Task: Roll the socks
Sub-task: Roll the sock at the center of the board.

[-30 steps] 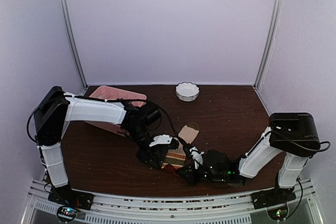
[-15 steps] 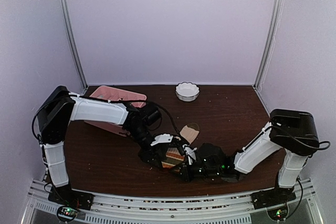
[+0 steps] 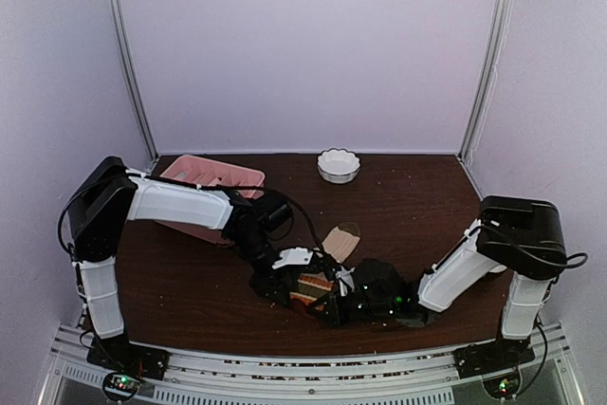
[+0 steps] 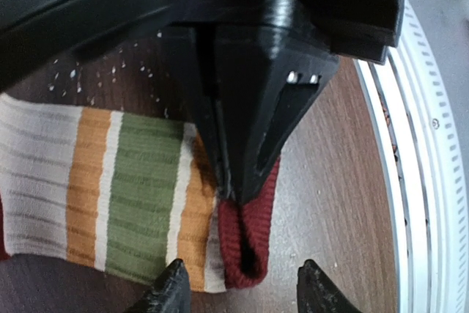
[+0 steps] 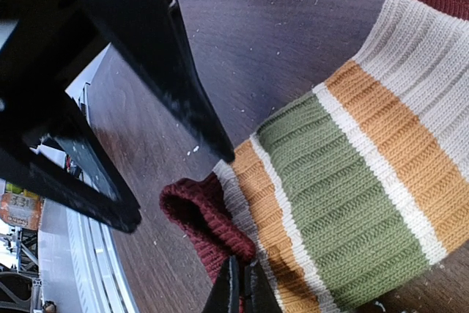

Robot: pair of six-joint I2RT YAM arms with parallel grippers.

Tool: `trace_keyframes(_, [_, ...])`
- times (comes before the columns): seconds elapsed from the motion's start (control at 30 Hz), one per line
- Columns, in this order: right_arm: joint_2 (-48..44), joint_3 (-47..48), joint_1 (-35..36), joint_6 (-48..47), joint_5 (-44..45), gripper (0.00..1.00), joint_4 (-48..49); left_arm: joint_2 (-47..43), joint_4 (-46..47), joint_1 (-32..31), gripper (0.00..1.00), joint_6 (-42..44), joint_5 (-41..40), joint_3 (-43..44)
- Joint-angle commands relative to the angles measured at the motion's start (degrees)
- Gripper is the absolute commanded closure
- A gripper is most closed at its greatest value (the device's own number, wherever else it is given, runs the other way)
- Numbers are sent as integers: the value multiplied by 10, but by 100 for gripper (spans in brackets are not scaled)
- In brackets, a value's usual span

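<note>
The right tool clamps the dark-red cuff of the beige striped knit sock, with the left tool, fingers parted, straddling that cuff.

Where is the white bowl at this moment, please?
In the top view, the white bowl sits at the far edge of the table, near the middle, right of the pink tray and well beyond the striped sock.

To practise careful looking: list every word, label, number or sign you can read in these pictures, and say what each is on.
None can be read.
A small yellowish label in the bottom-left corner of the right wrist view: dark marks, too blurred to read.
The striped sock, bowl and pink tray: no writing.
</note>
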Motion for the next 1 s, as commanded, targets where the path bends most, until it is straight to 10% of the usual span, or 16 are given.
trace_keyframes(0.0, [24,2,-6,13,2,100,-31,-4,38,-18,50,-1,-40,-6])
trace_keyframes(0.63, [47,-35,-19,64,-7,100,26,29,57,-21,69,-28,-165,-5])
trace_keyframes(0.97, [66,-12,-19,64,-30,100,-9,-9,77,-21,63,-17,-192,-30])
